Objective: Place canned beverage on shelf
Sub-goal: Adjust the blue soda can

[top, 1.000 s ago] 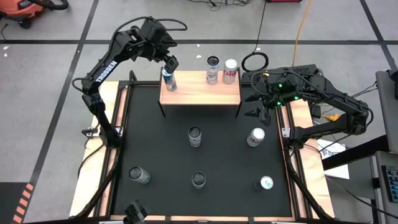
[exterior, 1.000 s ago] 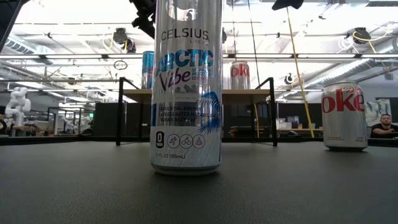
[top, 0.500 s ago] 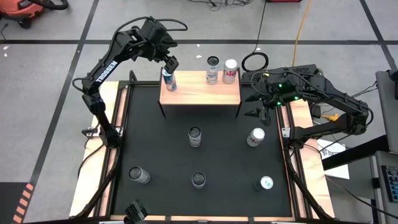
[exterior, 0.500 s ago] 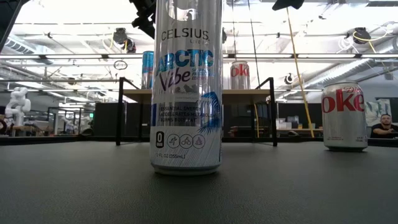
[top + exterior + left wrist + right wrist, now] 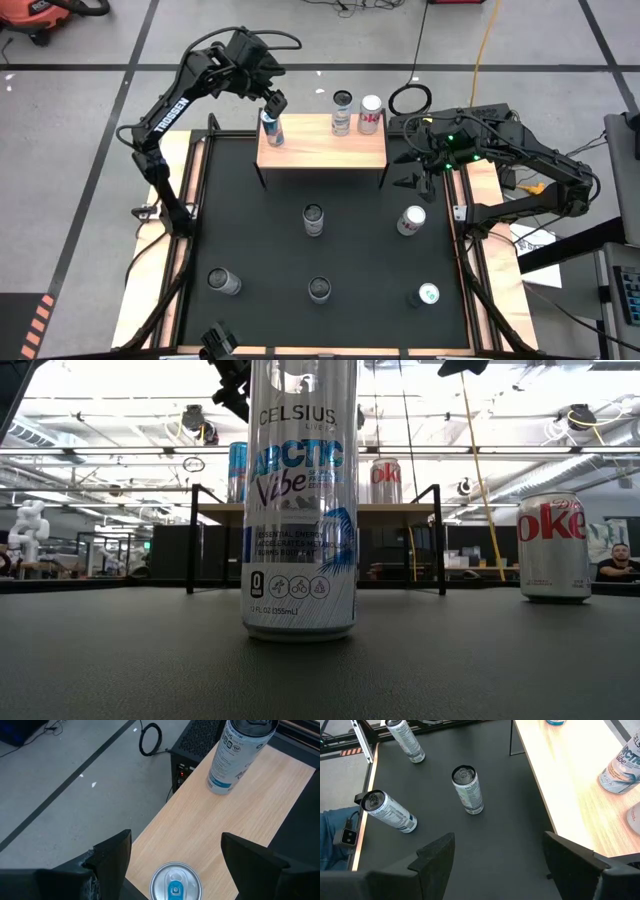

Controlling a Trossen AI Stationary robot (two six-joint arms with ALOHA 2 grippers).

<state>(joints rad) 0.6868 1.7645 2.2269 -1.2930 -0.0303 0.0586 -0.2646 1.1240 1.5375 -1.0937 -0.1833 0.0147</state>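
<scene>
Light wood is what the blue-topped can (image 5: pixel 270 128) stands on: it sits upright at the left end of the shelf (image 5: pixel 322 152), long axis vertical. The left gripper (image 5: pixel 271 108) hangs right over it with fingers (image 5: pixel 112 857) spread wide to either side of the lid, not pinching the can, which looks already set down; the likely next move is a straight lift clear without knocking it. The right gripper (image 5: pixel 413 170) waits just off the shelf's right end, jaws also spread and holding nothing.

Shelf count: three cans, namely the blue-topped one, a tall slim Celsius can (image 5: pixel 342 112) and a Coke can (image 5: pixel 371 114), the last two side by side at the back edge.

Black mat (image 5: pixel 250 230) count: five cans, all upright, namely one Celsius can at centre (image 5: pixel 314 220), a Diet Coke can (image 5: pixel 410 221), a can at the near left (image 5: pixel 223 282), one at the near centre (image 5: pixel 320 290) and a green-marked one at the near right (image 5: pixel 426 295). The Diet Coke can lies nearest the right gripper, in front of it.
</scene>
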